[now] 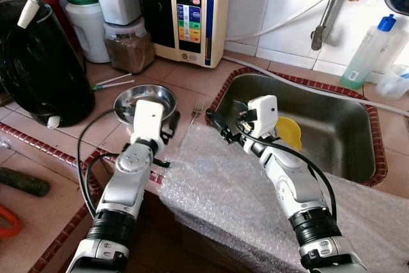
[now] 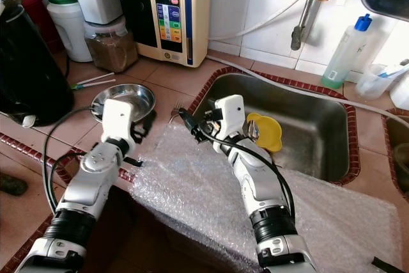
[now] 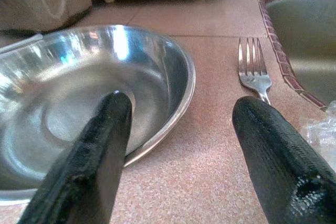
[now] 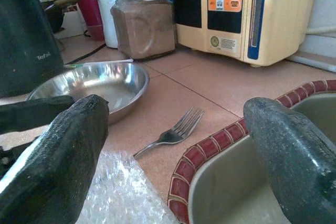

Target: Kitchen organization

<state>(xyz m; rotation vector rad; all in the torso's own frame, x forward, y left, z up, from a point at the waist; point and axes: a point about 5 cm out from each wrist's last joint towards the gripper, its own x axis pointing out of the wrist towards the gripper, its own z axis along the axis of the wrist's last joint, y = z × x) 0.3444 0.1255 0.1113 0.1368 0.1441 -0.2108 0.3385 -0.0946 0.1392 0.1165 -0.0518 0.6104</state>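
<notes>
Right wrist view: the right gripper [image 4: 173, 145], spread wide and empty, frames the fork [image 4: 170, 132] ahead.

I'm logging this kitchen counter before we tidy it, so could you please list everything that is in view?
Steel bowl: one, silver, on the counter left of the sink.
Fork: one, silver, between bowl and sink.
Sink: one, steel, set in the counter.
Yellow item: one, in the sink; kind unclear.
Bubble wrap: one sheet, clear, over the counter's front edge.
Water purifier: one, cream, against the wall.
Jar: one, clear, brown contents, beside the purifier.
Black appliance: one, far left.
Bottle: one, clear with blue cap, behind the sink.
Left gripper: open, at the bowl's rim.
Right gripper: open, near the fork.
</notes>
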